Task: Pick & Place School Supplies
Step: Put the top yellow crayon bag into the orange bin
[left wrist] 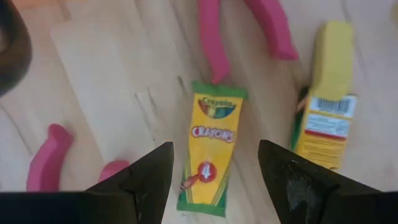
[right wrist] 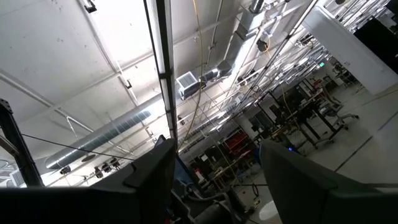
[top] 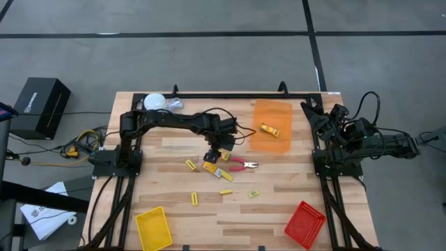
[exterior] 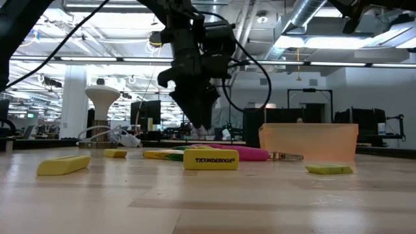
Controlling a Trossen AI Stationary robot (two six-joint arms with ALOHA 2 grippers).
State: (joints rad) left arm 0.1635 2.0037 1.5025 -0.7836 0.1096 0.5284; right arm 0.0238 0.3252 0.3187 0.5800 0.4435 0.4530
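Above the crayon box (left wrist: 210, 149) mid-table, left hand (left wrist: 214, 180) spread wide; right hand (right wrist: 214, 180) parked, spread too.

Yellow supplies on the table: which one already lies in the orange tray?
The yellow crayon box, alone inside the orange tray; all the other yellow pieces lie on bare wood.

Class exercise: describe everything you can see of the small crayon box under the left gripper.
The small yellow-and-green cardboard crayon box lies flat on the wooden table, printed "Crayola Crayons" with a "4". It looks closed. It sits framed between the open left gripper's dark fingers, which hover above without touching. A pink plier handle ends at its top edge.
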